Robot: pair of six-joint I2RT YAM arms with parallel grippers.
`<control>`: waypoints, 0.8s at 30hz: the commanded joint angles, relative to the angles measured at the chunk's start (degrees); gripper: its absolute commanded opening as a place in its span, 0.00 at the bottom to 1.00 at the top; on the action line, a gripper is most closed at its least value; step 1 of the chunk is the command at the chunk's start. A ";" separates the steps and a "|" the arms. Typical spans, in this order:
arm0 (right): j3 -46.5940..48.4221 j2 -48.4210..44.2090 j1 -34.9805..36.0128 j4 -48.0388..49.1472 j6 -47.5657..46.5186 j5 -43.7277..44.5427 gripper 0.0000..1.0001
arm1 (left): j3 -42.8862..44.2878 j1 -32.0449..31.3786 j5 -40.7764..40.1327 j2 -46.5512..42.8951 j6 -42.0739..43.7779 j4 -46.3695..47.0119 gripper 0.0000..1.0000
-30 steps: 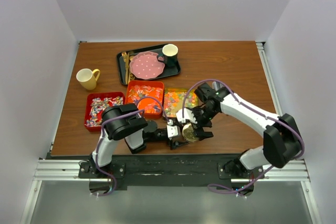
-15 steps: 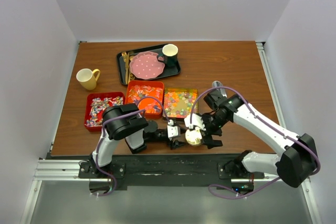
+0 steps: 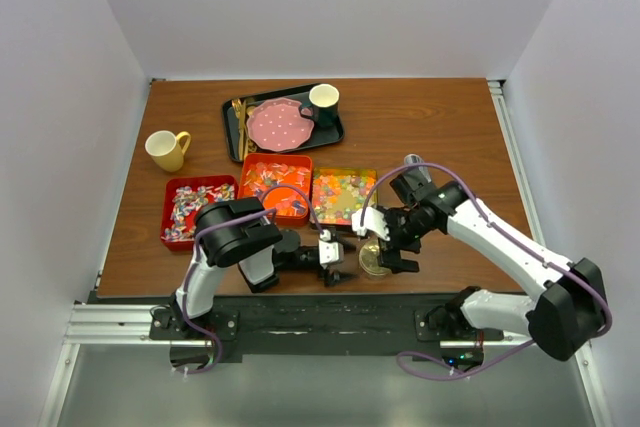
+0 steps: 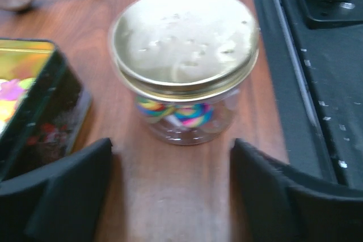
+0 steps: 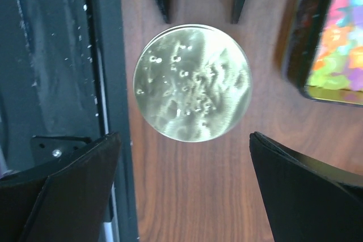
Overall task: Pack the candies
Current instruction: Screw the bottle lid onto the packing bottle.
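Left gripper has its jaws apart and empty. One gold-lidded jar stands just ahead, untouched, with candies inside. Right gripper is spread wide, directly above that jar. Beyond both: three candy-filled boxes, red box, orange box, gold tin.

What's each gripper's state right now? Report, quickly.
Left gripper: open, empty, the jar just ahead, untouched.
Right gripper: open, empty, above the jar's gold lid.
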 commanded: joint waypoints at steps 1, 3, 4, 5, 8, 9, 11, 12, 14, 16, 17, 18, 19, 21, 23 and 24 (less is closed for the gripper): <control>-0.47 -1.94 -0.11 2.39 -3.89 -1.98 0.99 | -2.25 0.07 -3.52 4.82 4.47 4.83 1.00; 0.15 -0.09 -0.11 1.08 -7.21 -3.03 0.99 | -1.81 -0.11 -4.75 5.61 4.38 5.26 1.00; 0.32 0.52 -0.11 0.81 -8.11 -3.22 0.99 | -1.72 -0.11 -4.93 5.87 4.47 5.79 1.00; 0.50 1.66 -0.11 0.89 -8.64 -3.39 0.99 | -1.37 -0.20 -5.02 6.14 4.47 5.88 1.00; 0.50 3.33 -0.03 1.77 -10.05 -3.83 0.99 | -0.32 -0.64 -4.93 6.75 4.03 5.88 1.00; 0.50 3.86 -0.11 2.12 -10.14 -3.92 0.99 | -0.05 -0.73 -4.59 7.02 4.11 6.14 1.00; 0.85 4.48 -0.11 1.95 -10.32 -4.01 0.99 | 0.91 -1.25 -4.32 7.63 3.68 6.41 1.00; 0.94 4.92 -0.11 1.51 -10.58 -4.01 0.99 | 1.26 -1.34 -4.14 7.81 3.24 6.32 1.00; 0.85 4.84 -0.03 1.42 -10.67 -3.84 0.99 | 2.66 -2.04 -3.53 8.51 2.27 6.23 1.00; 0.68 4.22 -0.11 1.16 -10.75 -3.75 0.99 | 3.81 -3.01 -4.84 9.13 1.48 6.23 1.00; 0.59 4.13 -0.11 0.98 -10.84 -3.57 0.99 | 5.04 -3.27 -5.19 9.91 1.39 6.23 1.00; 0.41 3.87 -0.11 0.90 -10.84 -3.57 0.99 | 5.74 -3.45 -5.63 10.35 0.96 6.32 1.00; 0.41 3.43 -0.11 0.63 -11.10 -3.48 0.99 | 6.36 -3.89 -6.25 10.71 0.95 6.41 1.00; 0.24 3.08 -0.11 1.15 -11.19 -3.39 0.99 | 7.77 -4.42 -7.04 11.67 1.12 7.19 1.00; 0.24 3.51 -0.11 1.68 -11.37 -3.48 0.99 | 8.21 -4.94 -8.18 12.46 1.48 7.72 1.00; 0.24 3.95 -0.03 2.12 -11.54 -3.48 0.99 | 8.30 -4.95 -8.71 12.64 1.57 7.81 0.99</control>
